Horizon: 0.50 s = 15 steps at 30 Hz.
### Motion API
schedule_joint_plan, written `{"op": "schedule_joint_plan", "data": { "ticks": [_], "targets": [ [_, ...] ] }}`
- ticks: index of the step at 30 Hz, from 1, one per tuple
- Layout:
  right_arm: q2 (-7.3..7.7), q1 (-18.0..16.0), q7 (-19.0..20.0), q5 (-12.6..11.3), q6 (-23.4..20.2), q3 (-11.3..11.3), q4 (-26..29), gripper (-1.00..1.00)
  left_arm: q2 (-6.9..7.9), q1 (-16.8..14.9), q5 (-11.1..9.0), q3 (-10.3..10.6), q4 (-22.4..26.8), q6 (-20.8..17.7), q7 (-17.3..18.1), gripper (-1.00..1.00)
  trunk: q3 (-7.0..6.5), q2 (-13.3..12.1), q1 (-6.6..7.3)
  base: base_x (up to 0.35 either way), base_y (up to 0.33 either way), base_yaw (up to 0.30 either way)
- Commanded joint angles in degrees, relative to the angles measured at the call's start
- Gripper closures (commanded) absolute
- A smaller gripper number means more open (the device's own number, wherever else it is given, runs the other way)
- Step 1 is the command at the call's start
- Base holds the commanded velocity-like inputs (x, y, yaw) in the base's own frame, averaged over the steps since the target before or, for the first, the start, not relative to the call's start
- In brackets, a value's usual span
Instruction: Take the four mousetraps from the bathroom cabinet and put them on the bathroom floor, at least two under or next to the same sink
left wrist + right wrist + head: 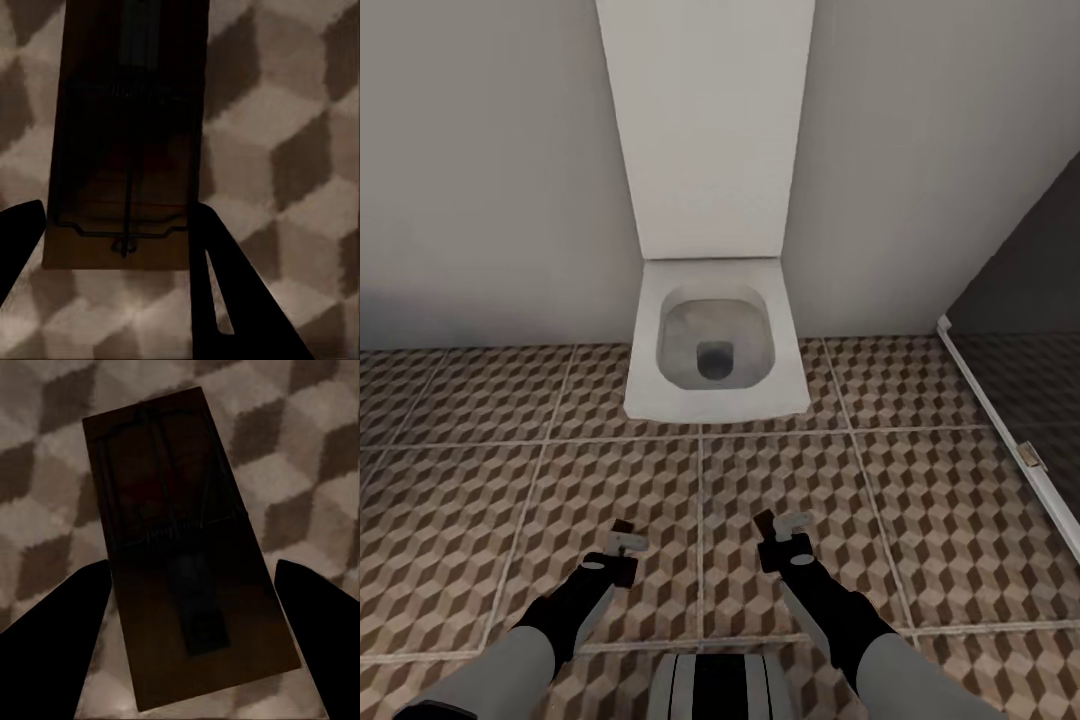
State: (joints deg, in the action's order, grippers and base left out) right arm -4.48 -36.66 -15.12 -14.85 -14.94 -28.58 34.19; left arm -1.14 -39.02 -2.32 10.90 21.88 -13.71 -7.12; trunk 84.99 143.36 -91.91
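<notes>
My left gripper (622,542) is shut on a mousetrap (127,112), a flat tan board with dark wire parts, its dark fingers (217,285) pressing the board's long edges. My right gripper (782,528) is shut on a second mousetrap (150,457) in the same way, with a finger (52,637) on each side. Both grippers hang low over the cube-patterned bathroom floor (790,470), a little apart, in front of a toilet. The cabinet, the sink and the other mousetraps are out of view.
A white wall-hung toilet (715,400) with a tall white panel (705,120) behind it stands straight ahead against the grey wall. A dark glass partition with a white frame (1010,430) runs along the right. Tiled floor stretches to the left and between me and the toilet.
</notes>
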Motion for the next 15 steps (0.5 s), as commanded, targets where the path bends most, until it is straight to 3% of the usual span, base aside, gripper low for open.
{"op": "schedule_joint_plan", "data": {
  "ticks": [1, 9, 15],
  "targets": [
    [0.00, 0.0, 0.0, 0.0, 0.0, 0.0, 0.0, 1.00, 0.00, 0.0, 0.0, 0.0, 0.0, 0.0, 0.0, 1.00, 0.00, 0.0, 0.00, 0.309, 0.120, 0.000],
    [0.00, 0.0, 0.0, 0.0, 0.0, 0.0, 0.0, 1.00, 0.00, 0.0, 0.0, 0.0, -0.3, 0.0, 0.0, 1.00, 0.00, 0.0, 0.00, 0.287, 0.027, 0.000],
    [0.00, 0.0, 0.0, 0.0, 0.0, 0.0, 0.0, 1.00, 0.00, 0.0, 0.0, 0.0, -0.4, 0.3, 0.1, 1.00, 0.00, 0.0, 0.00, 0.035, 0.001, 0.000]
  ]
}}
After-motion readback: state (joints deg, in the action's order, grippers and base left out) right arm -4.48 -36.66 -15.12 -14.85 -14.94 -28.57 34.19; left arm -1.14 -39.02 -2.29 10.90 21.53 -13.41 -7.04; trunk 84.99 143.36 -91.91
